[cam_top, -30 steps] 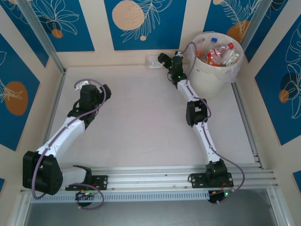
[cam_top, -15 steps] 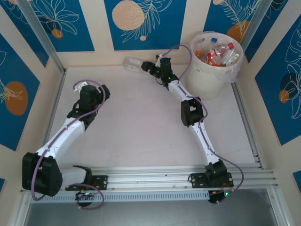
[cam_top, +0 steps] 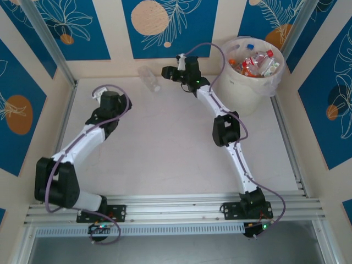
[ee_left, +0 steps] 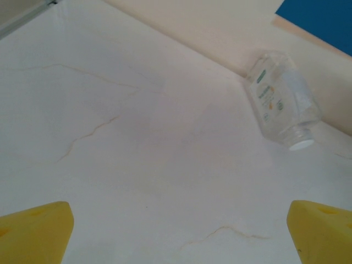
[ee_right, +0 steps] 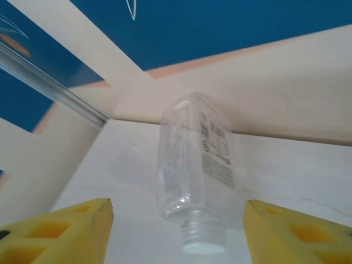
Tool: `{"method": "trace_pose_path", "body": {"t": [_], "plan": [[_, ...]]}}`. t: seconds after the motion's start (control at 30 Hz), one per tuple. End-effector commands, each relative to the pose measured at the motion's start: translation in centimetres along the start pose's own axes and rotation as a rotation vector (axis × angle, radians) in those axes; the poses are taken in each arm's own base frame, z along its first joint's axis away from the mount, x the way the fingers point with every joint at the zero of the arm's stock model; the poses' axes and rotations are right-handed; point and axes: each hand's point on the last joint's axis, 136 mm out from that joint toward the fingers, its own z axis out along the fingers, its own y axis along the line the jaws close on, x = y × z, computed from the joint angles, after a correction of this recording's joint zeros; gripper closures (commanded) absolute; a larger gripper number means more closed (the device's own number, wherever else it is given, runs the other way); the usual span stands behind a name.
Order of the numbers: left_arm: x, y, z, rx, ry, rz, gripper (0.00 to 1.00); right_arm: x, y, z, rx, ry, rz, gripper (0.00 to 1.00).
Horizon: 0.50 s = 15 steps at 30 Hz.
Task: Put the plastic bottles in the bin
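at the far edge of the pale surface (cam_top: 165, 143), close under the back wall (cam_top: 110, 67): one small clear plastic bottle (cam_top: 149, 78) with a pale printed label, lying on its side. long axis slanted from far-left to near-right in the overhead view, base toward the wall, pale-capped neck toward the arms. just right of it, the right end effector (cam_top: 166, 73), pointed left at the bottle, yellow fingertips (ee_right: 60, 231) spread either side of the cap end with a gap on each side, gripping nothing. from the right wrist, seen neck-first, cap nearest the lens. left end effector (ee_left: 179, 234) well apart from the bottle, spread wide and holding nothing; from its wrist, bottle up at the right, cap aimed near-right. at the far right corner: large round cream-white bin (cam_top: 242, 91), holding other plastic bottles (cam_top: 256, 61) with red labels and coloured caps.
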Motion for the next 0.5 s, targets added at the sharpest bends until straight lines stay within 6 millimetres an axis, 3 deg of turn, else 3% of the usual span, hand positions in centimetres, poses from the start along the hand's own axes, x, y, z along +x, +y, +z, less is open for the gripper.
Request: {"method": "trace_pose_path", "body": {"t": [0.0, 0.2, 0.3, 0.47], "plan": [[-2.3, -3.5, 1.0, 0.091, -0.002, 0.006, 0.00, 2.2, -0.3, 0.0, 0.121, 0.070, -0.105, 0.35], [-1.7, -7.1, 5.4, 0.131, 0.092, 0.008, 0.00, 1.0, 1.4, -1.7, 0.221, 0.073, -0.195, 0.31], [-0.2, -8.8, 8.0, 0.153, 0.159, 0.019, 0.00, -0.1, 2.3, -3.4, 0.322, 0.062, -0.253, 0.26], [2.6, -11.3, 12.2, 0.149, 0.248, 0.071, 0.00, -2.2, 2.2, -7.4, 0.497, 0.041, -0.272, 0.14]]}}
